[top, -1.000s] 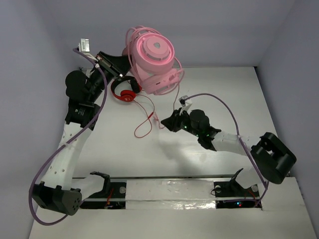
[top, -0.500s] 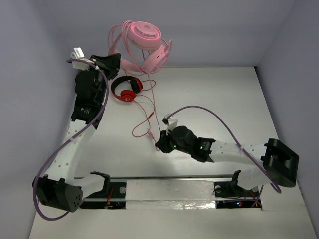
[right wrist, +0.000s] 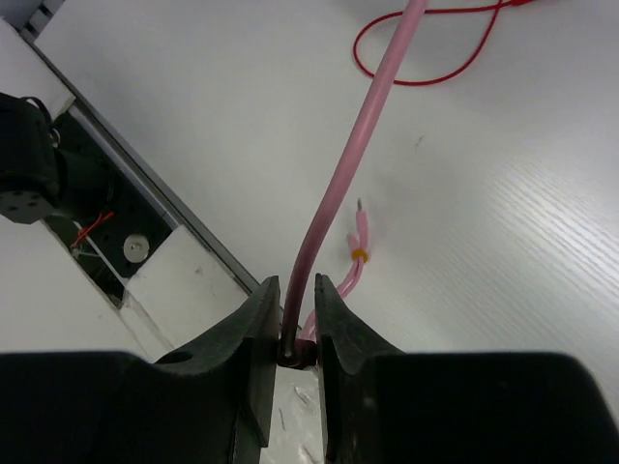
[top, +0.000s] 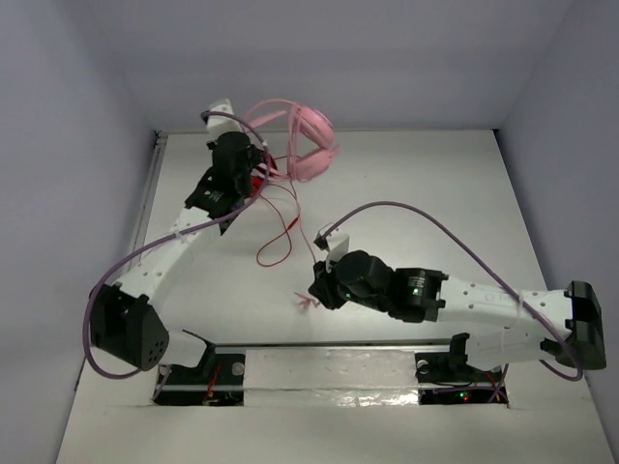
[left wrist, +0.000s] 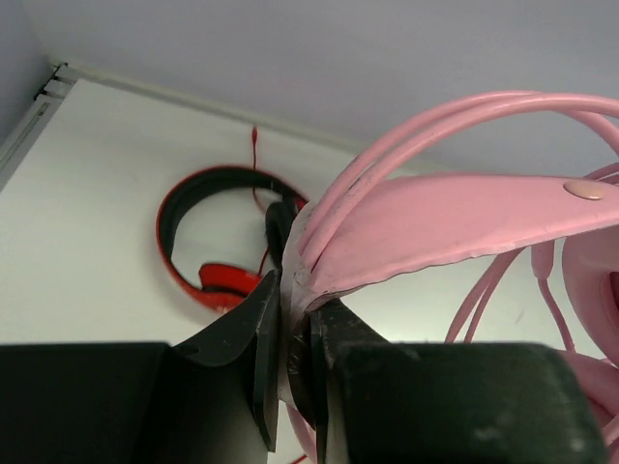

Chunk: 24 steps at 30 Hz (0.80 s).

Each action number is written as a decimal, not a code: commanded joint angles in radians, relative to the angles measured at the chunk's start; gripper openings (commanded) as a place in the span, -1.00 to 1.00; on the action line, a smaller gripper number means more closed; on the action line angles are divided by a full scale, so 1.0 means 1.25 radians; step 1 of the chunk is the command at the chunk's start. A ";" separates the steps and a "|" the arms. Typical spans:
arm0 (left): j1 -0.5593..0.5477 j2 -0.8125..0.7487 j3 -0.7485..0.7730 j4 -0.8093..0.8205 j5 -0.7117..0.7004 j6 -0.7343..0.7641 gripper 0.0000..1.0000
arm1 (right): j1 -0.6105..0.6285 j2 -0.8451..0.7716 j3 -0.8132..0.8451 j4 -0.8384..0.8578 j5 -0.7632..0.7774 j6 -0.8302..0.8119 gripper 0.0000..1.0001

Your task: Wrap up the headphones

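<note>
Left gripper (left wrist: 295,290) pinched almost fully together on the pink headband (left wrist: 435,217) of the headphones (top: 311,145), only the band's thickness between the fingers. Holds them lifted at the upper middle of the top view, cups hanging against the back wall (top: 406,68), loops of pink wire arching over the band in the left wrist view. Just below and left of that grip, the red-and-black headphones (left wrist: 184,261) flat on the table (top: 435,193), close to the far edge and largely hidden under the wrist from above. Right gripper (right wrist: 290,290) narrowed to a slit around the thin pink cable (right wrist: 348,164), cable running from between the fingers toward the top of the right wrist view; plug ends (right wrist: 358,242) dangling in the air just beyond the fingertips. Red cable (right wrist: 426,72) looped in the upper right of that view, apart from the pink one. Sits low in the centre of the top view (top: 317,287), near the metal strip (top: 329,362) along the bottom edge; open white surface across the upper right. Left arm stretched diagonally from the lower left to the upper middle, wrist near the back wall, rail (top: 147,193) along the left edge partly hidden by it. Right arm laid out long and low from the lower right, forearm nearly level, pointing left.
</note>
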 commanded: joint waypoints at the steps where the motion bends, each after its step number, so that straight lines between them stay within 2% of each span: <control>1: -0.064 0.024 0.093 -0.002 -0.082 0.124 -1.00 | 0.008 -0.045 0.097 -0.144 0.088 -0.039 -1.00; 5: -0.089 0.056 0.104 -0.110 -0.028 0.165 -1.00 | 0.008 -0.083 0.181 -0.250 0.178 -0.075 -1.00; 10: -0.155 0.062 0.088 -0.179 0.039 0.236 -1.00 | 0.008 -0.098 0.265 -0.289 0.276 -0.143 -1.00; 17: -0.258 0.035 0.041 -0.282 0.113 0.297 -1.00 | -0.001 -0.086 0.295 -0.309 0.428 -0.204 -1.00; 24: -0.280 -0.047 -0.056 -0.333 0.097 0.288 -1.00 | -0.037 -0.085 0.297 -0.381 0.490 -0.208 -1.00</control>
